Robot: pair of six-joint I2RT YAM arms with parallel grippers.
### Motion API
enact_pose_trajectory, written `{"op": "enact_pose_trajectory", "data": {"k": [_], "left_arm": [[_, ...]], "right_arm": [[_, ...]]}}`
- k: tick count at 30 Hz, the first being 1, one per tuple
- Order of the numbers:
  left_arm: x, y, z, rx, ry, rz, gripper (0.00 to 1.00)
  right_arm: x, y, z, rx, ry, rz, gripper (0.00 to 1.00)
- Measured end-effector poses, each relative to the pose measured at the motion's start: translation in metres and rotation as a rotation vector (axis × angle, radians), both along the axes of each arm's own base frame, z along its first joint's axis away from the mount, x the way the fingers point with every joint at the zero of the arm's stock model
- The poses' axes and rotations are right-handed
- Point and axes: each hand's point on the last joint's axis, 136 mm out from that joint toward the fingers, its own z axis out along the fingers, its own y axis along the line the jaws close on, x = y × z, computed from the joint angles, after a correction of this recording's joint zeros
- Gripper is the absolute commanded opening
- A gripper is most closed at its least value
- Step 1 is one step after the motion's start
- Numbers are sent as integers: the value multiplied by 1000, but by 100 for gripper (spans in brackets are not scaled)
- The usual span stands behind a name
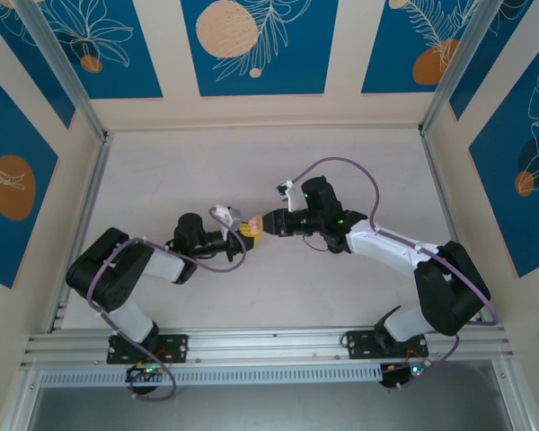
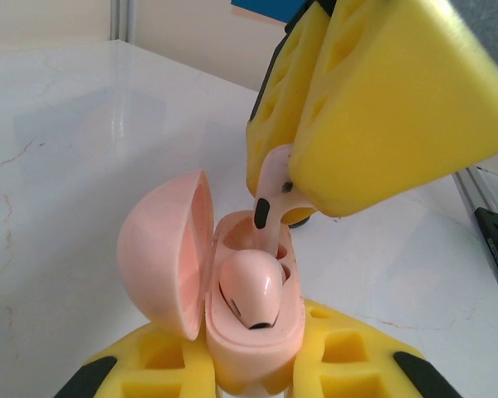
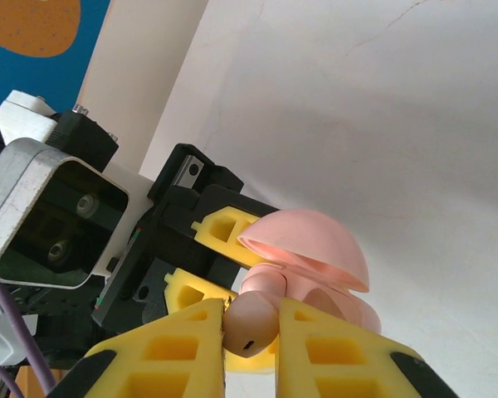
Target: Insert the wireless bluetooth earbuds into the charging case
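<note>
A pale pink charging case (image 2: 253, 336) stands with its lid (image 2: 162, 249) swung open, and my left gripper (image 2: 253, 377) is shut on its base. One pink earbud (image 2: 251, 286) sits in the near slot. My right gripper (image 2: 295, 178) is shut on a second pink earbud (image 2: 270, 195), whose stem tip dips into the far slot. In the right wrist view that earbud (image 3: 251, 325) is pinched in my right gripper (image 3: 251, 352), right before the case (image 3: 332, 298) and its lid (image 3: 311, 245). From above, both grippers meet mid-table at the case (image 1: 251, 225).
The white table (image 1: 278, 162) is boxed in by aluminium rails (image 1: 90, 206) and walls with blue panels. The left arm's wrist camera (image 3: 58, 215) sits close in front of my right gripper. Purple cables (image 1: 341, 163) loop over both arms.
</note>
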Motion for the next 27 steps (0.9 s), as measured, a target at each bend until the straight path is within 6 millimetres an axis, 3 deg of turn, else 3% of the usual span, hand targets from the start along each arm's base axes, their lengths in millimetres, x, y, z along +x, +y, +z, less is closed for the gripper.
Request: {"op": "enact_pose_trajectory", "data": {"k": [24,27], "left_arm": [[-17,-7,14,-76,7,-112,13],[-17,-7,15,-82,11,-118,13]], "right_arm": [[-17,-15,6,33,26,189,19],[-18,-15,8,28,32,204,23]]}}
